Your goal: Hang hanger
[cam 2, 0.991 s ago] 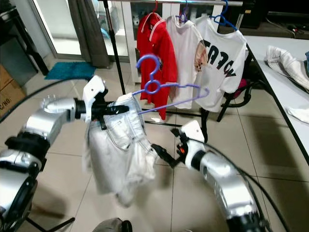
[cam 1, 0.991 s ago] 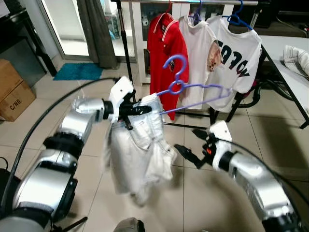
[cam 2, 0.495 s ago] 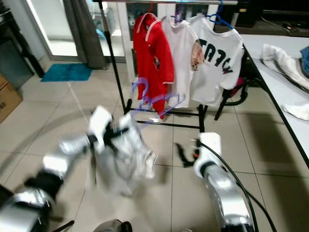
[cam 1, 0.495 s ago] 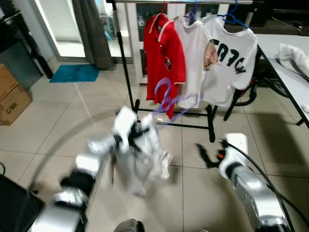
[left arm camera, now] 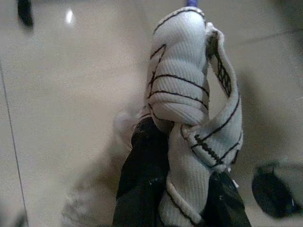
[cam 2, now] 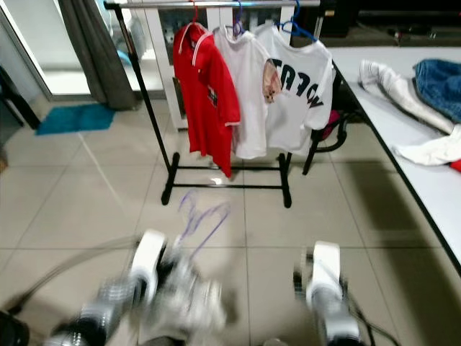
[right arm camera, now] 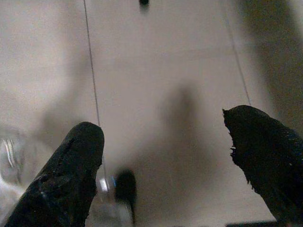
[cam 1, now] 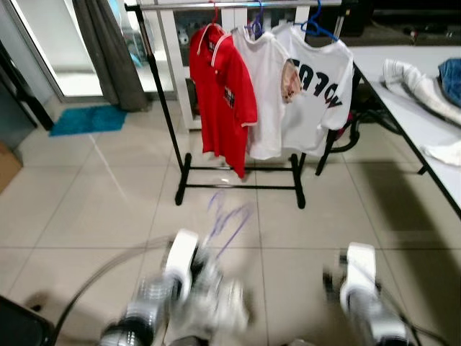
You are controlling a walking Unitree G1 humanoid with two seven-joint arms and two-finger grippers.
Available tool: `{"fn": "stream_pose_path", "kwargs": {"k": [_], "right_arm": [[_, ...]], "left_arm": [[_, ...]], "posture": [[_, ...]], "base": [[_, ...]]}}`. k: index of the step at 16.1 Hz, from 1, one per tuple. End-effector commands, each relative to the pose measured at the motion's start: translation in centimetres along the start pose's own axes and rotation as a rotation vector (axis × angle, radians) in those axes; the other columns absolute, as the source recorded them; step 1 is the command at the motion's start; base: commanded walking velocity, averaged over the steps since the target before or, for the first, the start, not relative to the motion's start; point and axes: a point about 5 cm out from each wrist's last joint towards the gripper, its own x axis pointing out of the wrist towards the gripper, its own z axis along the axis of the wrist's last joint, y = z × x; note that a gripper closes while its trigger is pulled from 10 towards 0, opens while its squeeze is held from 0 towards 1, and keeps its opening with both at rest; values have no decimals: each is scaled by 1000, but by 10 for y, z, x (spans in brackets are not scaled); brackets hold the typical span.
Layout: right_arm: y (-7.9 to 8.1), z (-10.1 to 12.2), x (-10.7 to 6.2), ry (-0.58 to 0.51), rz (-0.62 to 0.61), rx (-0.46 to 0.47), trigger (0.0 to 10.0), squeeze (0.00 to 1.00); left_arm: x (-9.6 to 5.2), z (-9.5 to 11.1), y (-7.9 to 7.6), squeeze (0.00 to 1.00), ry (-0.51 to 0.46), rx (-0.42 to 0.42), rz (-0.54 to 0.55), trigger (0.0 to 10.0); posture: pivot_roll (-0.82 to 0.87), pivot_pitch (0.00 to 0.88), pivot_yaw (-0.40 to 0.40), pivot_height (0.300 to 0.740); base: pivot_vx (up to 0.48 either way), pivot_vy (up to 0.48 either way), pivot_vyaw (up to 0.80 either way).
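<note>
Left wrist view: left tool [left arm camera: 182, 189] is pinched on a bunched white garment [left arm camera: 189, 109] with dark stitching; a bit of the purple hanger [left arm camera: 191, 3] shows past the cloth.
Hanger position: purple hanger [cam 1: 229, 220], blurred, rises from the left tool [cam 1: 193, 268] toward the clothes rack [cam 1: 164, 115], well short of it.
Key relation: rack rail [cam 1: 238, 3] lies ahead of and above the hanger; free rail shows left of the red polo shirt [cam 1: 220, 94].
Hanger axis: tilted, slanting up toward the rack; hook direction too blurred to tell.
Nearer arm: left, since it carries the load.
Right tool [right arm camera: 165, 165]: spread wide over the floor, nothing between its fingers.
Writing: dark mirrored letters on the white T-shirt [cam 1: 320, 79], not readable.
</note>
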Motion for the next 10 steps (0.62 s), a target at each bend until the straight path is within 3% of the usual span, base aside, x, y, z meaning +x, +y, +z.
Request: {"fn": "stream_pose_path", "kwargs": {"k": [1,3,5,8,10], "right_arm": [[8,-21,-1,70,38,-12,10000,0],[12,-49,-5,171,31,63,10000,0],[21,-59,-7,206,60,104,10000,0],[21,-71,-10,279,83,167,10000,0],[26,-74,-11,302,111,144,10000,0]], "left_arm": [[-4,-10,7,0,4,-39,60,0],[-10,-30,6,0,13,-114,81,0],[-13,-42,8,0,51,-188,107,0],[-17,-61,3,0,144,-193,84,0],[-18,-64,4,0,135,-285,115,0]], "posture": [[-66,19,49,740],[-34,22,34,740],[-27,28,40,740],[-35,30,39,740],[-31,22,28,740]], "base": [[0,0,0],[0,0,0],[0,0,0],[0,0,0],[0,0,0]]}}
